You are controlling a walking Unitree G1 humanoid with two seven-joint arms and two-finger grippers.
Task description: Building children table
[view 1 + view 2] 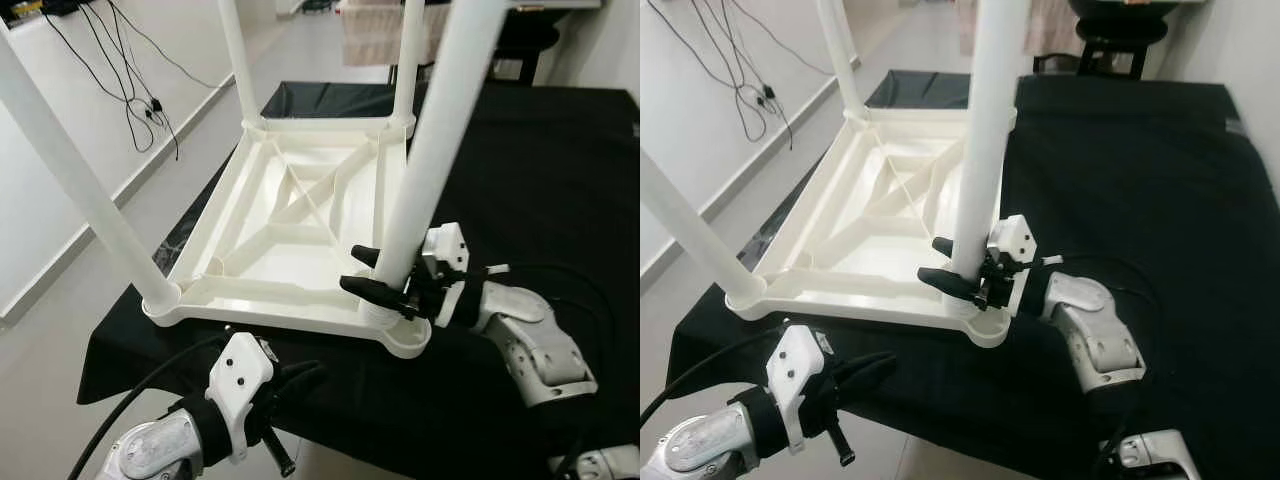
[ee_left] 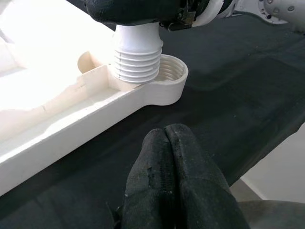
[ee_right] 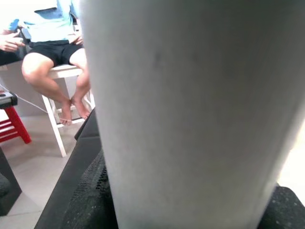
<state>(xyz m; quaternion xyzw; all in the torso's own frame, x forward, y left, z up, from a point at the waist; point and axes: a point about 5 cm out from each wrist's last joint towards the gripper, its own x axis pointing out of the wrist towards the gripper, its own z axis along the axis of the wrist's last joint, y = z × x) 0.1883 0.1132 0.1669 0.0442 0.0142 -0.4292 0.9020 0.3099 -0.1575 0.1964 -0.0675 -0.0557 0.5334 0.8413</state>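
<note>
The desk [image 1: 560, 180], draped in black cloth, carries the whole job: the white children's table top [image 1: 290, 215] lies on it upside down, ribbed underside up, so that the corner sockets face upward and the legs can be stood into them. It sits toward the desk's nine-o'clock edge, its near corners close to the front edge. Three legs stand in their corners, at about seven [image 1: 80, 185], eleven [image 1: 238, 62] and one o'clock [image 1: 408, 55]; whether they are screwed home cannot be judged, and their upper ends run out of the picture. The fourth leg [image 1: 435, 140] stands at the five-o'clock corner with the right gripper [image 1: 372, 272] low on it, jaws clasped around the tube just above the socket [image 2: 167, 82], probably to fit it in. In the left wrist view the leg's threaded end [image 2: 137, 62] is largely exposed above the socket rim and sits beside the open hole, over the rim and not in it, so by my reading it is not yet started. The left gripper [image 2: 172, 157] hovers off the desk's front edge at about six o'clock, jaws pressed together with nothing between them, seemingly waiting. In the right wrist view the leg is so close that the contact of the jaws is hidden; beyond it a person [image 3: 55, 45] sits on a white stool, cut off above the chest.
</note>
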